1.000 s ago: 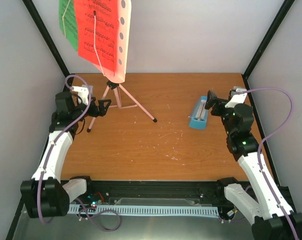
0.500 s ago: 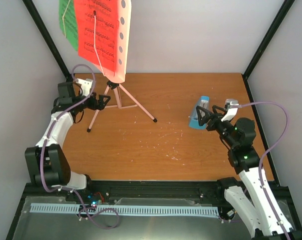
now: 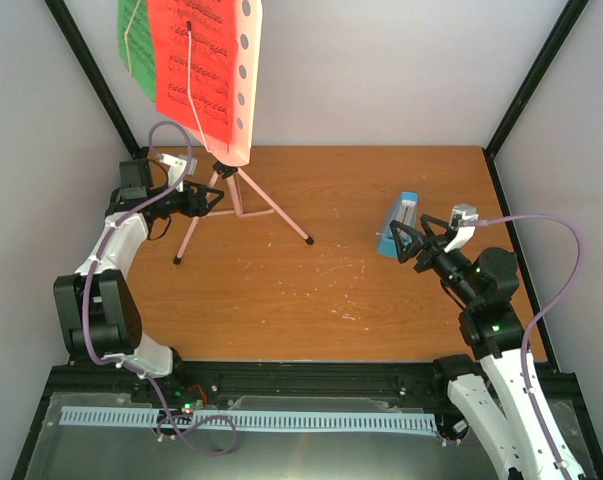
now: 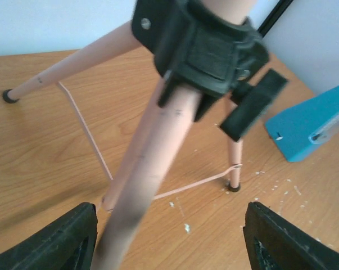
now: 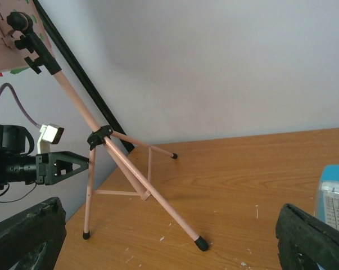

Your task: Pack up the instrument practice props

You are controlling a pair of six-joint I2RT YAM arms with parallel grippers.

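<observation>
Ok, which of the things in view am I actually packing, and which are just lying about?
To pack:
- pink music stand
- red page and green page on its desk
- blue metronome

Not part of it:
- white specks on the table
- slotted strip at the near edge

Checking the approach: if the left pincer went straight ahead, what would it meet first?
Probably the pink music stand, on its near leg just below the black hub; depth is hard to judge.
</observation>
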